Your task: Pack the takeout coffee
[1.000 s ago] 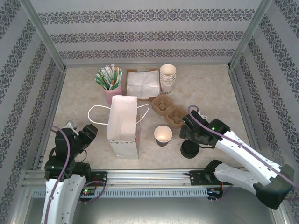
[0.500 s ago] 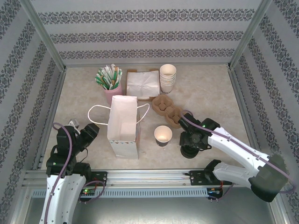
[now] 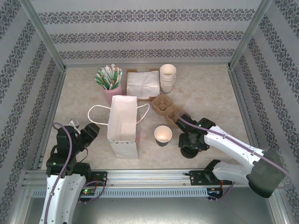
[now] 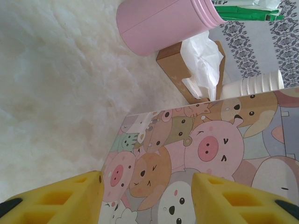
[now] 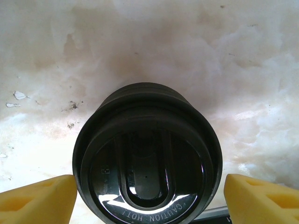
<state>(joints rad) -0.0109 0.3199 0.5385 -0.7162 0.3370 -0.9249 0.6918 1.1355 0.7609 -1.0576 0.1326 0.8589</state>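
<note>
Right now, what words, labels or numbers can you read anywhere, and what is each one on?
"CAUTION HOT": raised letters along the rim of the black lid.
A small mark left of the lid's centre: too small to read.
Dark print on the paper cup: too small to read.
Print on the green sachets: blurred.
On the paper bag: cartoon animals, no words.

A bag (image 3: 122,125) is standing upright on the tabletop (image 3: 215,88). Behind it, a pink cup (image 3: 113,94) is holding green sticks (image 3: 106,77), napkins (image 3: 140,83) are sitting beside stacked cups (image 3: 167,77), and a carrier (image 3: 161,104) is lying near them. A black lid (image 5: 147,154) is resting on the tabletop.
</note>
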